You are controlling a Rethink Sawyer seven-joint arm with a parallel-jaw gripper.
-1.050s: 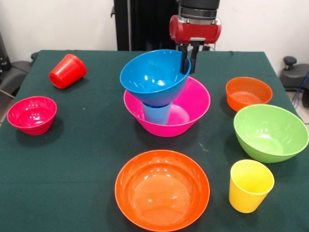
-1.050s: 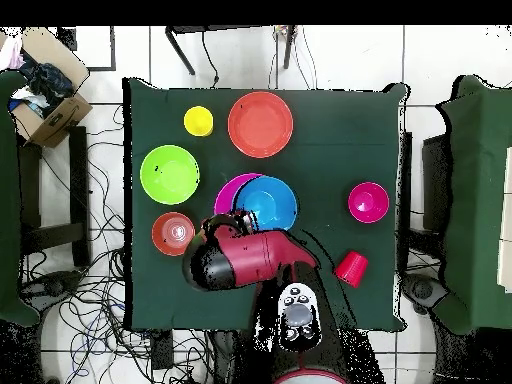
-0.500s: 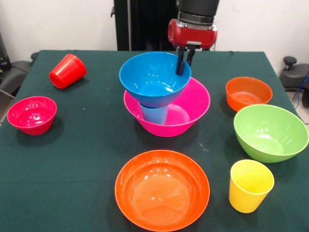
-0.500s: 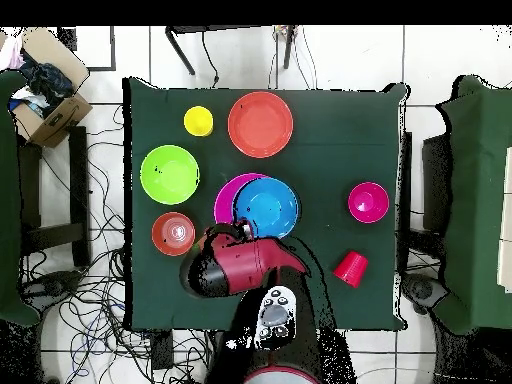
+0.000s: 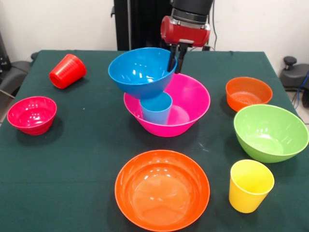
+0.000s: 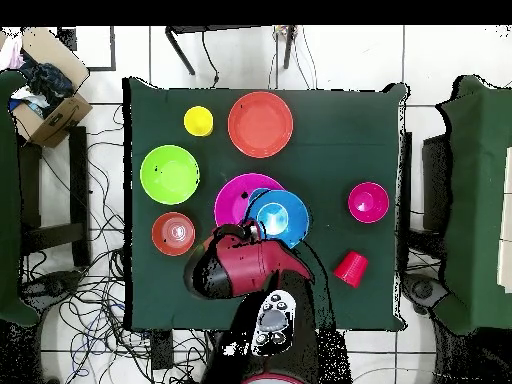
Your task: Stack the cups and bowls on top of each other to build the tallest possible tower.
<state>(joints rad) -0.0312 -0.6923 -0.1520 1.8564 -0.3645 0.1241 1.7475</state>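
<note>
My gripper (image 5: 175, 59) is shut on the rim of the large blue bowl (image 5: 141, 72), at its right in the front view, holding it in the air, clear of the light blue cup (image 5: 156, 108). That cup stands upright inside the large pink bowl (image 5: 195, 99). From overhead the blue bowl (image 6: 281, 217) overlaps the pink bowl (image 6: 233, 199) on its right side, with the gripper (image 6: 252, 229) at the bowl's rim. A large orange bowl (image 5: 162, 189), a green bowl (image 5: 270, 131), a small orange bowl (image 5: 248, 93), a small red bowl (image 5: 32, 113) and a yellow cup (image 5: 250, 185) stand apart. A red cup (image 5: 67, 71) lies on its side.
The green cloth table (image 5: 87, 154) holds everything. In the overhead view a cardboard box (image 6: 45, 85) sits off the table's top left corner, and cables cover the floor around the table.
The blue bowl was held over the light blue cup; it has been carried left in the front view, now hanging nearly level. The cup's rim now shows.
</note>
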